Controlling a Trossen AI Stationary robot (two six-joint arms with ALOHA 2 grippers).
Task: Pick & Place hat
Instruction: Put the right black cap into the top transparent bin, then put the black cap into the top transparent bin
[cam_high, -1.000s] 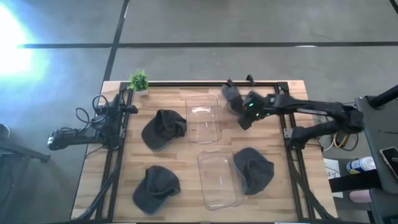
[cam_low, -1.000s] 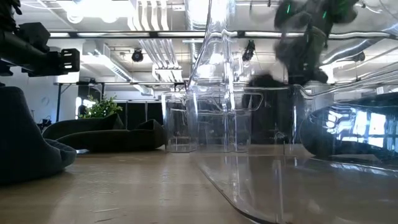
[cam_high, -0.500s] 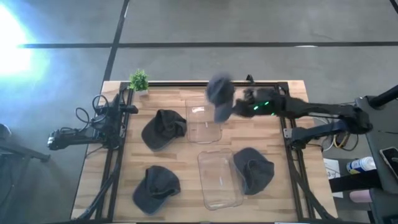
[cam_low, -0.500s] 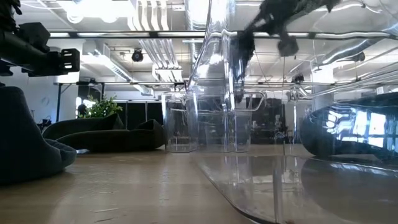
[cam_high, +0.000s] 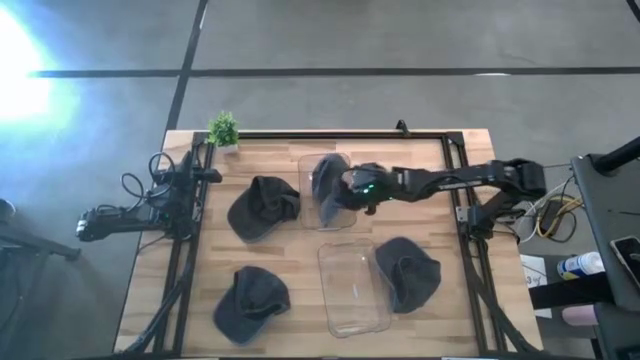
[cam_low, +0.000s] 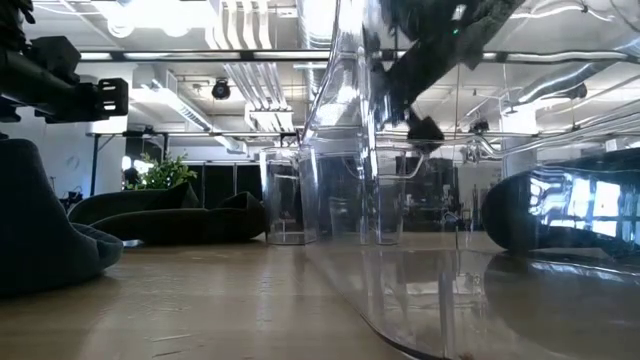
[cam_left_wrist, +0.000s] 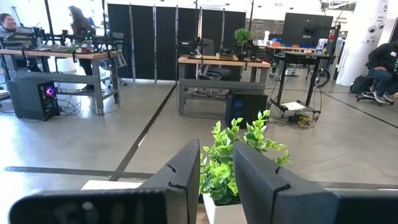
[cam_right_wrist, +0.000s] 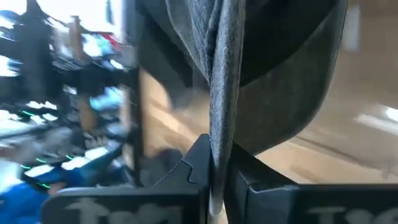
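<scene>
My right gripper (cam_high: 350, 186) is shut on a dark grey hat (cam_high: 328, 184) and holds it over the far clear container (cam_high: 326, 212). In the low view the hat (cam_low: 415, 65) shows high up, behind the clear walls. Three more grey hats lie flat on the table: one at the left (cam_high: 263, 206), one near left (cam_high: 250, 302), one near right (cam_high: 408, 271). My left gripper (cam_left_wrist: 216, 177) is parked at the table's left edge, open by a narrow gap and facing the small plant (cam_left_wrist: 239, 155). My right gripper pinches a fold of the hat's grey cloth (cam_right_wrist: 217, 134) between its two fingers. It reaches in from the table's right side. The hat is lifted clear and spreads out beyond the fingertips, with its lower tip (cam_low: 424, 130) hanging above the far container.
A second clear container (cam_high: 352, 287) stands nearer, between the two near hats. A small potted plant (cam_high: 223, 129) sits at the far left corner. A black frame (cam_high: 455, 180) runs along the table's far, left and right edges. Bare wood shows at the far right.
My right gripper has swung from the far right part of the table toward its middle, carrying the hat. The hat has travelled with it, swinging, from beside the far container to over it. The gripper has stayed shut on the cloth.
</scene>
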